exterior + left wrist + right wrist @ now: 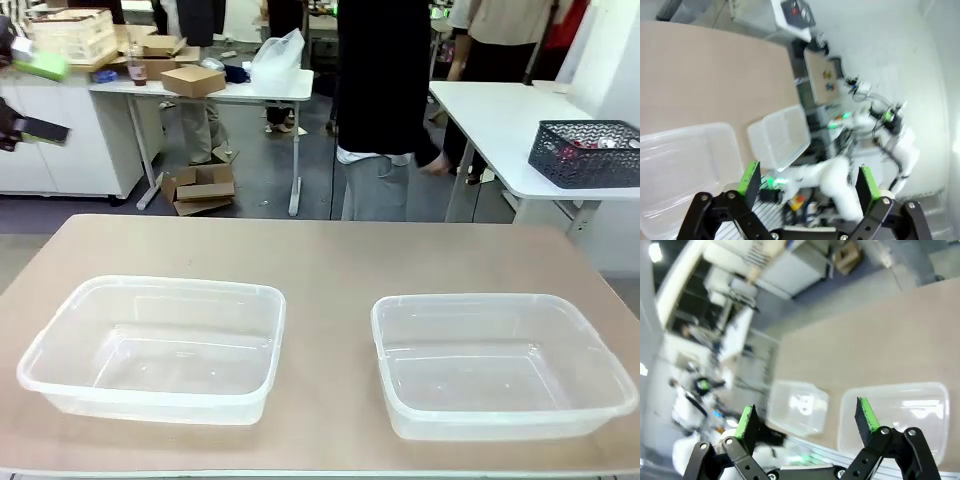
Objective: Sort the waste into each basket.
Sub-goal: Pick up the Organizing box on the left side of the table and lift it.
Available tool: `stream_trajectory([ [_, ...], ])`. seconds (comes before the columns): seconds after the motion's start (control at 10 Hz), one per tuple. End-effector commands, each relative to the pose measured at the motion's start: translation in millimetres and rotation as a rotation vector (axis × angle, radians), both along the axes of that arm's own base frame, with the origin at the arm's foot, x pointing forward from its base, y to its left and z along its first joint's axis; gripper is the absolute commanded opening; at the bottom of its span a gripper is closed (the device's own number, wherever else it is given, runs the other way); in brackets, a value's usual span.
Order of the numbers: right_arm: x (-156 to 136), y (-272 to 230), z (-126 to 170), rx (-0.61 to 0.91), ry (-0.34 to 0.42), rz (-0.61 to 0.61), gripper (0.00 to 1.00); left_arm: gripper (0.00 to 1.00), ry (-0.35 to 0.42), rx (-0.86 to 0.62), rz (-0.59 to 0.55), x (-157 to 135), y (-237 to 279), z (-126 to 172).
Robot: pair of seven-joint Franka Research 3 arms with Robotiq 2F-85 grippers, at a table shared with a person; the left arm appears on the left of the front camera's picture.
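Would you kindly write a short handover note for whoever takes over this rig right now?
Fingers open and empty on the left gripper and the right gripper.
The left tub and right tub stand apart on the table, both empty.
Done: nothing sorted. To do: all the sorting.
A person stands at the far edge; a dark lattice basket sits on the white side table.

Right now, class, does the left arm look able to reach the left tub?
Probably yes: the left gripper hangs open, and the left tub sits empty nearby with nothing between them.
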State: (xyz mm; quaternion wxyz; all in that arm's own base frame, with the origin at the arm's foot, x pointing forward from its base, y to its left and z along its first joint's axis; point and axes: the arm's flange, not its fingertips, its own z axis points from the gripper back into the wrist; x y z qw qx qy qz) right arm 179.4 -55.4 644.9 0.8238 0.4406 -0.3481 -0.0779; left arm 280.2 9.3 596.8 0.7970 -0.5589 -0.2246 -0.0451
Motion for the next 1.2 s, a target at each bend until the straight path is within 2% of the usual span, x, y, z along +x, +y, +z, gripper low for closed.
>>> stream_trajectory([
  [0.0,-37,9,-172,0.381,-0.041,-0.216,1.0,1.0,0.111,-0.196,0.256,-22,-19,-59],
  [0.3,-6,9,-209,0.415,0.006,-0.127,1.0,1.0,0.116,-0.125,0.259,-17,-35,-61],
  [0.4,12,16,-218,0.401,0.07,-0.064,1.0,1.0,0.138,-0.06,0.257,-12,-44,-62],
  [0.5,24,23,-223,0.345,0.118,-0.02,1.0,1.0,0.154,-0.162,0.267,37,6,-16],
  [0.6,44,-101,-60,0.437,0.049,-0.149,1.0,1.0,0.154,-0.162,0.267,37,6,-16],
  [1.1,44,-101,-60,0.437,0.049,-0.149,1.0,1.0,0.154,-0.162,0.267,37,6,-16],
])
